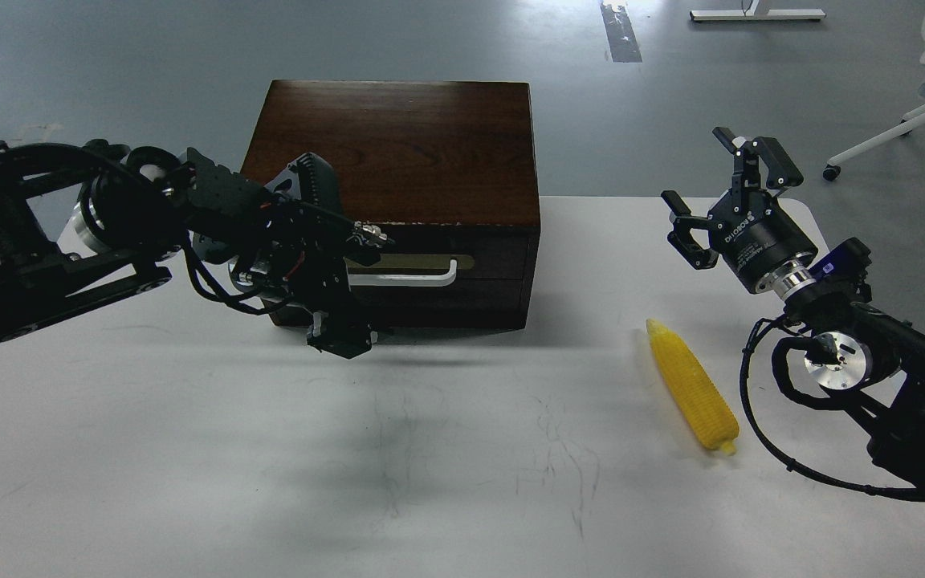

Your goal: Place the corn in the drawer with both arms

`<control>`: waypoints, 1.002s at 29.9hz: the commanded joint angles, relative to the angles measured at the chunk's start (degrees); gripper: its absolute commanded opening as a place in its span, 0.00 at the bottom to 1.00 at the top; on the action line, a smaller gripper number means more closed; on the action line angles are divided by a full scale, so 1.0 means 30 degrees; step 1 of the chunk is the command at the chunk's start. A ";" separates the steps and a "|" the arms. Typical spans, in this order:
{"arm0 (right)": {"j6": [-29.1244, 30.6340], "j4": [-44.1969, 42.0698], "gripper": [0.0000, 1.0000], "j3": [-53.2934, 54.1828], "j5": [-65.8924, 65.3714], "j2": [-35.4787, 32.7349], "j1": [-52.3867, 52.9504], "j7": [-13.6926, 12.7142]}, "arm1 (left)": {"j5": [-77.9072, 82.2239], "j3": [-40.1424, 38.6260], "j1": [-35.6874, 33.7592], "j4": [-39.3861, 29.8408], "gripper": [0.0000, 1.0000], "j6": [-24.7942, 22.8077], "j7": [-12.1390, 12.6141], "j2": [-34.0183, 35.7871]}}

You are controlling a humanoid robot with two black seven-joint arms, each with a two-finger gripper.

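Note:
The corn (691,385) lies on the white table (189,457) at the right, pale tip toward the box. The drawer (462,277) is closed in the front of the dark wooden box (398,144), and its white bar handle (414,279) shows. My left gripper (340,341) points down in front of the box's lower left front, left of the handle. It is dark, and I cannot tell its fingers apart. My right gripper (731,172) is open and empty, raised above the table, up and to the right of the corn.
The box stands at the table's far edge. A white chair base (912,120) on castors stands on the grey floor at the far right. The table's right edge runs close under my right arm.

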 commanded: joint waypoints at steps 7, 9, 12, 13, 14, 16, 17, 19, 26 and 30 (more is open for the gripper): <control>-0.0014 -0.0001 1.00 -0.0034 -0.0001 -0.0079 0.0019 0.0000 | -0.0003 0.0550 -0.0020 0.0360 0.98 -0.0002 -0.0002 -0.0117; -0.0014 -0.0001 1.00 -0.0034 -0.0001 -0.0079 0.0018 0.0000 | -0.0003 0.0639 -0.0020 0.0419 0.98 -0.0002 -0.0002 -0.0146; -0.0014 -0.0001 1.00 -0.0034 -0.0001 -0.0079 -0.0011 0.0000 | -0.0003 0.0639 -0.0020 0.0566 0.98 -0.0002 -0.0002 -0.0234; -0.0014 -0.0001 1.00 -0.0034 -0.0001 -0.0079 -0.0011 0.0000 | -0.0003 0.0639 -0.0049 0.0624 0.98 -0.0002 -0.0002 -0.0408; -0.0014 -0.0001 1.00 -0.0034 -0.0001 -0.0079 -0.0011 0.0000 | -0.0003 0.0639 -0.0050 0.0770 0.98 -0.0002 -0.0002 -0.0497; -0.0014 -0.0001 1.00 -0.0034 -0.0001 -0.0079 -0.0011 0.0000 | -0.0003 0.0639 -0.0021 0.0887 0.98 -0.0002 -0.0002 -0.0527; -0.0014 -0.0001 1.00 -0.0034 -0.0001 -0.0079 0.0018 0.0000 | -0.0003 0.0639 0.0009 0.0888 0.98 -0.0002 -0.0002 -0.0585; -0.0014 -0.0030 1.00 -0.0005 -0.0001 -0.0079 0.0018 0.0000 | -0.0003 0.0639 0.0038 0.0859 0.98 -0.0002 -0.0002 -0.0585; -0.0073 -0.0001 1.00 -0.0005 -0.0001 -0.0079 -0.0010 0.0000 | -0.0003 0.0668 0.0097 0.0859 0.98 -0.0002 -0.0002 -0.0820; -0.0102 -0.0001 1.00 0.0024 -0.0001 -0.0079 0.0019 0.0000 | -0.0003 0.0814 0.0126 0.0801 0.98 -0.0002 -0.0002 -0.1054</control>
